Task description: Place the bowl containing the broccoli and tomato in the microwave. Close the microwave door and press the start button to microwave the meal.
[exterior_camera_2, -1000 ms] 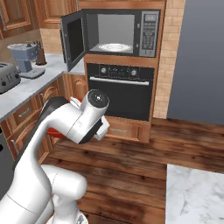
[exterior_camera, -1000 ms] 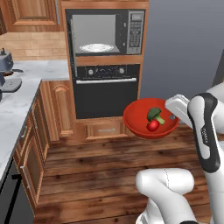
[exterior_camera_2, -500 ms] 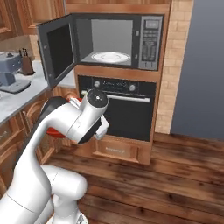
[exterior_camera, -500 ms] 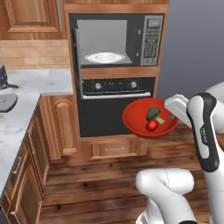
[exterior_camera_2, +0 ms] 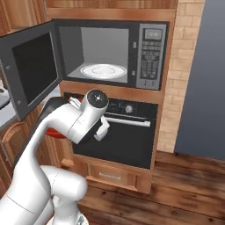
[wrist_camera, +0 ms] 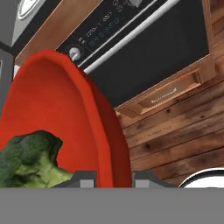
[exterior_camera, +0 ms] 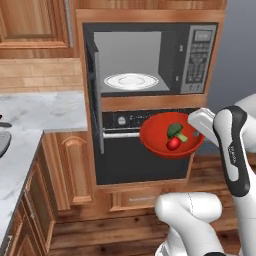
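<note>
Red bowl rim is apparently clamped between the jaws, kept level so broccoli and tomato stay inside.

Even, bright, shadowless rendered light fills the kitchen, with no clear single source. The pale inside of the grey-steel built-in microwave is softly lit, and its white round turntable plate shows plainly. The wide glossy red bowl carries a faint sheen along its rim. The black oven front stays dark with little reflection. Edges look slightly soft and pixelated. In the hand view the green broccoli floret appears coarse and blurred up close.
</note>
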